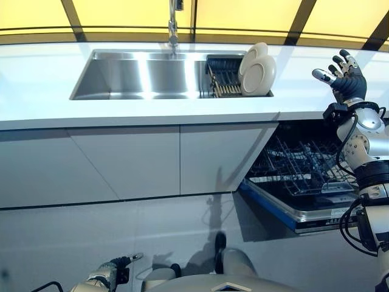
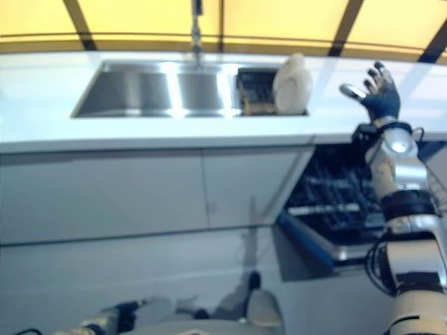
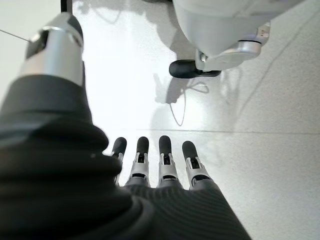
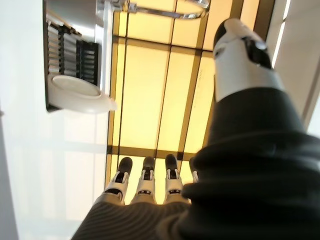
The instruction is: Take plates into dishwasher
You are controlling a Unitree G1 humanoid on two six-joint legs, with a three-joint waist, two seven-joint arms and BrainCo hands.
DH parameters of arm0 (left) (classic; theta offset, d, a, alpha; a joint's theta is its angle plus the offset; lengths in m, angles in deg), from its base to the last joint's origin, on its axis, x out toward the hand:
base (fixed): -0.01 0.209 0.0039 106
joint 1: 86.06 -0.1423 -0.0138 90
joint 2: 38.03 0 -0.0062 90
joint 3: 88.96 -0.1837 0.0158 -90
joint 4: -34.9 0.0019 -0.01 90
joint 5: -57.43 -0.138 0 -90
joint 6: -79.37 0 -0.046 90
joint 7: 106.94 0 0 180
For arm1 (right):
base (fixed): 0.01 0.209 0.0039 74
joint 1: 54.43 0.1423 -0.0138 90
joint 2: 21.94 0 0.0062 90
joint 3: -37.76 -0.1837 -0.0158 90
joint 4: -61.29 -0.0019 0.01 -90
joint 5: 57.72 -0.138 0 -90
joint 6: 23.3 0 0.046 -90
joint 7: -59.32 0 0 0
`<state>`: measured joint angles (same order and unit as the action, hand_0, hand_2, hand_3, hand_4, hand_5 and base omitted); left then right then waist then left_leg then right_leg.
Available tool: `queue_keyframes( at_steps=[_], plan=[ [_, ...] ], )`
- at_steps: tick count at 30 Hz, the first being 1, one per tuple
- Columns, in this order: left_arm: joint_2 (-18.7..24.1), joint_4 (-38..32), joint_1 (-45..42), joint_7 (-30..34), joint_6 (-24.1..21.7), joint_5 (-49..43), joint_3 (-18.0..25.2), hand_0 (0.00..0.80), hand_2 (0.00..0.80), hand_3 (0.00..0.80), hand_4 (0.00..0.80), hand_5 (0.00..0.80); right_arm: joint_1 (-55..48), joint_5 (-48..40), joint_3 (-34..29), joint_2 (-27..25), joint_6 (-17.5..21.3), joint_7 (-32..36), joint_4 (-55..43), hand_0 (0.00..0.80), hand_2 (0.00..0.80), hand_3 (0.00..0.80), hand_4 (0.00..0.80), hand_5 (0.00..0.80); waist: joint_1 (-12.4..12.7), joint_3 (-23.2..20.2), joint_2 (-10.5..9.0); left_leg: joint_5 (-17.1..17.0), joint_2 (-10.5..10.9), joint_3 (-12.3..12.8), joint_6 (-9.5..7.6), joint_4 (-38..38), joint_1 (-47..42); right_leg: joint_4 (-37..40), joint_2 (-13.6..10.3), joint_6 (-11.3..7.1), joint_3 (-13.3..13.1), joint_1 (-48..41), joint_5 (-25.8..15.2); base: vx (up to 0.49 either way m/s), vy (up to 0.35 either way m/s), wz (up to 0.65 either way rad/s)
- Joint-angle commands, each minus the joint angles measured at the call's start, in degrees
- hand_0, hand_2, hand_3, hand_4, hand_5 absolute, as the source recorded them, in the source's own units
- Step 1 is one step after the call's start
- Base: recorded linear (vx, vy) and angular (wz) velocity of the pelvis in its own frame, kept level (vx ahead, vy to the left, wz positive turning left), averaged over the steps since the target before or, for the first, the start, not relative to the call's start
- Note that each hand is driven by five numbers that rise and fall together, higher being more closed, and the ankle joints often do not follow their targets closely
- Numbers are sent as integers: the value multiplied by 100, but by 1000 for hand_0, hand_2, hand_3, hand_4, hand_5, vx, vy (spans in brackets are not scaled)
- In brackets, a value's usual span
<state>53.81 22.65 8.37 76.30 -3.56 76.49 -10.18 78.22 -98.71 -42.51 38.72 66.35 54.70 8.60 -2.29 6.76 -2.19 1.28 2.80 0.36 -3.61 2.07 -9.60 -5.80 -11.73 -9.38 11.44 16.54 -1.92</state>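
Two white plates (image 1: 258, 70) stand upright in a dark rack (image 1: 223, 77) at the right end of the steel sink (image 1: 121, 76); they also show in the right wrist view (image 4: 80, 94). My right hand (image 1: 345, 76) is raised above the countertop to the right of the plates, open and empty, fingers spread. The dishwasher (image 1: 304, 176) under the counter is open, its wire rack pulled out below my right arm. My left hand (image 1: 112, 271) hangs low near the floor, open and empty, as the left wrist view (image 3: 160, 160) shows.
A tap (image 1: 174, 24) stands behind the sink. The white countertop (image 1: 36, 79) runs the full width, with closed cabinet fronts (image 1: 121, 161) below it. The dishwasher door (image 1: 292, 213) juts out low at the right.
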Motion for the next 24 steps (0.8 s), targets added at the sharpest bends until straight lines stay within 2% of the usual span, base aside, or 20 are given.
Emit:
queue_keyframes(
  at_steps=[1,5,9,12,14,16,18,20,21,22,24],
  plan=[
    [104,-7,53,-87,-10,191,-77,0,0,0,0,0,708,183,-69,-191,182,-198,95,0,0,0,0,0,134,-81,-270,686,-158,150,326,-680,10,317,122,153,-27,-598,-1107,220,-162,14],
    [65,-60,44,-47,-10,236,25,0,0,0,0,0,677,200,2,-114,110,-282,86,0,0,0,0,0,101,-206,-298,641,-295,345,409,-467,-262,351,147,134,88,-812,-1035,187,-112,9],
    [-51,-42,77,-84,-76,102,-126,0,0,0,0,0,655,388,-21,-254,-27,-422,241,0,0,0,0,0,117,-338,-286,441,-481,518,572,-136,-295,483,275,234,251,-1091,-821,180,-158,-12],
    [20,26,74,-174,-35,181,-93,0,0,0,0,0,830,531,143,-306,-206,-496,328,0,0,0,0,0,47,-395,-248,498,-616,514,701,-308,-382,357,303,346,265,-1011,-687,130,-135,-8],
    [62,61,94,-236,53,297,-58,0,0,0,0,0,887,601,298,-278,-327,-499,336,0,0,0,0,0,44,-405,-214,153,-786,383,849,-932,-225,297,410,513,223,-1019,-569,87,-182,-1],
    [51,121,103,-333,147,437,50,0,0,0,0,0,891,508,422,-221,-573,-509,330,0,0,0,0,0,73,-366,-274,-422,-913,270,981,-1971,179,371,491,725,190,-1184,-481,71,-224,-15],
    [20,209,82,-394,160,496,147,0,0,0,0,0,884,405,542,-87,-617,-375,375,0,0,0,0,0,116,-290,-382,-743,-844,230,997,-3136,775,376,527,916,68,-1337,-390,108,-219,-45],
    [13,195,47,-383,194,565,244,0,0,0,0,0,894,394,667,113,-618,-240,403,0,0,0,0,0,232,-174,-453,-791,-749,200,895,-3667,1392,346,583,1012,-141,-1602,-277,195,-111,-55],
    [9,181,47,-371,176,614,246,0,0,0,0,0,894,378,692,170,-630,-197,425,0,0,0,0,0,286,-148,-457,-741,-672,178,842,-3600,1535,371,601,997,-201,-1697,-251,237,18,-56],
    [-3,146,46,-358,145,712,258,0,0,0,0,0,887,450,735,263,-623,-49,511,0,0,0,0,0,394,-106,-400,-645,-578,142,767,-3169,1624,450,687,935,-333,-1862,-208,246,98,-59],
    [-38,57,22,-364,58,842,264,0,0,0,0,0,967,629,821,358,-577,166,732,0,0,0,0,0,549,-50,-312,-770,-620,190,768,-2253,1530,581,795,844,-498,-2100,-135,253,150,-67]
  ],
)
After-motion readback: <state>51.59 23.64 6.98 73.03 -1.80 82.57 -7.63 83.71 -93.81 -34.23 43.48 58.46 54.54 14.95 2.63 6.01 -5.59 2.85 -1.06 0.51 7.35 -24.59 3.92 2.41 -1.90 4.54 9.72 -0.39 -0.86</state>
